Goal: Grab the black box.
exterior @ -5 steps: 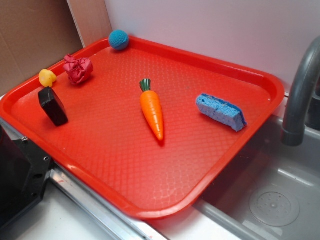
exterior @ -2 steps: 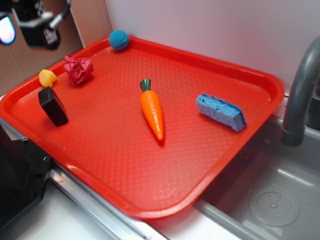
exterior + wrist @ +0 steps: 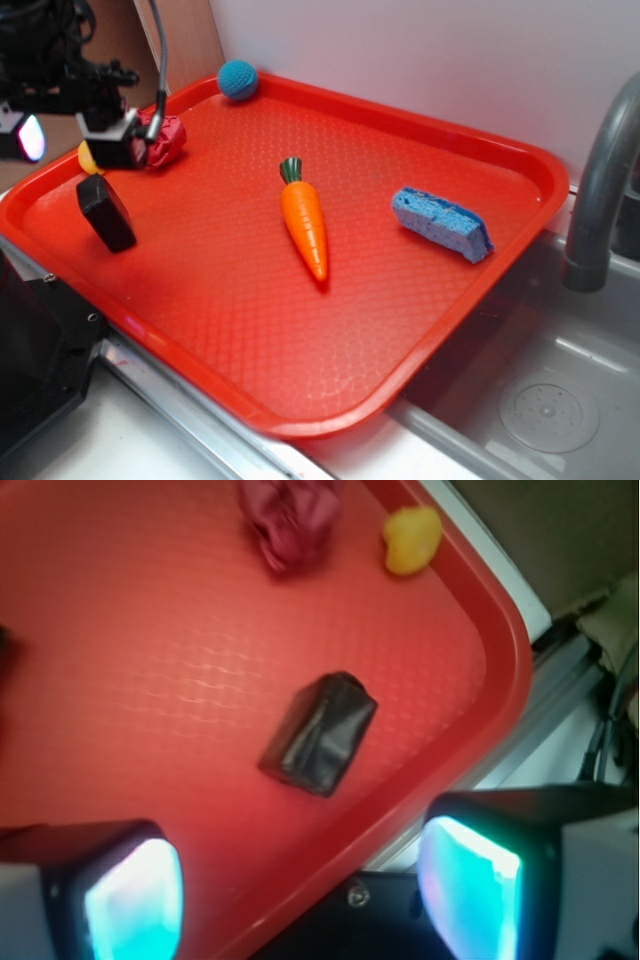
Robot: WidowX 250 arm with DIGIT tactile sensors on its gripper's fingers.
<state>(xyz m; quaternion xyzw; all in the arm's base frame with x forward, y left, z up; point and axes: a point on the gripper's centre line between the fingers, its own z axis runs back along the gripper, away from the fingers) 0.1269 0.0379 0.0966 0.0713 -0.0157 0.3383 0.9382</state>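
**Operator:** Where is the target, and where are you relative to it?

**Notebook:** Your black box [image 3: 105,212] sits on the red tray [image 3: 400,330] close to its left edge, near the far-left corner. In the exterior view it looks tipped up on one end, leaning; the wrist view shows it lying skewed to the tray's edge [image 3: 318,735]. The gripper [image 3: 108,140] hangs above the tray, just behind the box, in front of the red cloth ball [image 3: 165,138] and the yellow duck [image 3: 410,540]. It is not touching the box.

**Operator:** State of the jaws?

**Notebook:** Released. In the wrist view you see both pads [image 3: 130,900] spread wide at the bottom of the frame, with nothing between them. The box lies ahead of that gap, not inside it.

**Operator:** How will it handle?

**Notebook:** My judgement: small, stiff and light. It looks like a crisp-edged box in creased, slightly shiny wrapping, so it should not crush, though the wrapping could let it squirt out of a glancing pinch. If it really is leaning, a nudge may topple it.

**Operator:** Where do you take hold?

**Notebook:** Across the two long flat faces, at mid-length. Turn your wrist to match its skew, and mind the tray's raised rim [image 3: 500,670] beside it.
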